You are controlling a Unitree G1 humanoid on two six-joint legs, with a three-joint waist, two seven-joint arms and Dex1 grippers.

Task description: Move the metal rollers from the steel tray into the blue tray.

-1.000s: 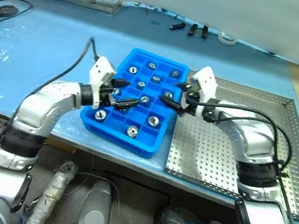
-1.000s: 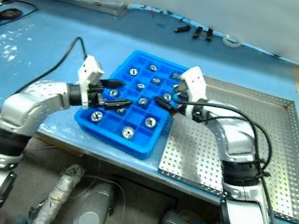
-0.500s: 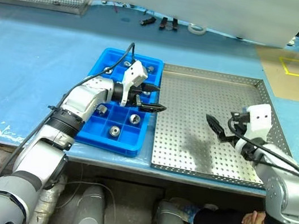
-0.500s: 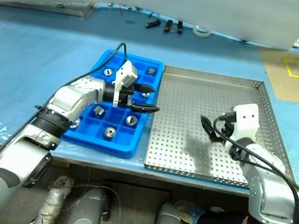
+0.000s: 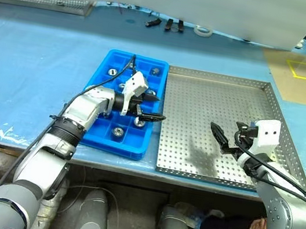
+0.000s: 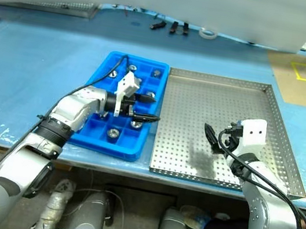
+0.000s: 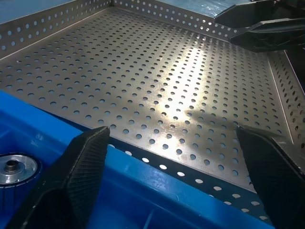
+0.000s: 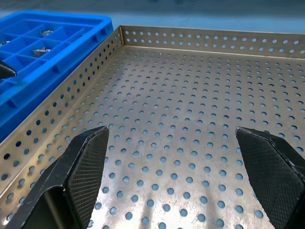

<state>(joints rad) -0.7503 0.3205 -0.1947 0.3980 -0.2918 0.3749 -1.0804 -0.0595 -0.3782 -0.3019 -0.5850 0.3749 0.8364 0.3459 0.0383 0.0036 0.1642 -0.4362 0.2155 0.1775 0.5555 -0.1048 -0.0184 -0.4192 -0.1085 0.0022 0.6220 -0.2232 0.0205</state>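
Left eye view: a pale blue table point(image 5: 25, 69) carries the blue tray point(image 5: 91, 137) centre-left, metal rollers point(image 5: 117, 132) in its compartments, touching the steel tray point(image 5: 191, 165) at centre-right. Since half a second ago little has shifted. Left claw point(image 5: 151, 107) gapes wide over the blue tray's right edge.

Right wrist view: right claw point(image 8: 178, 176) gapes wide over the bare perforated floor.
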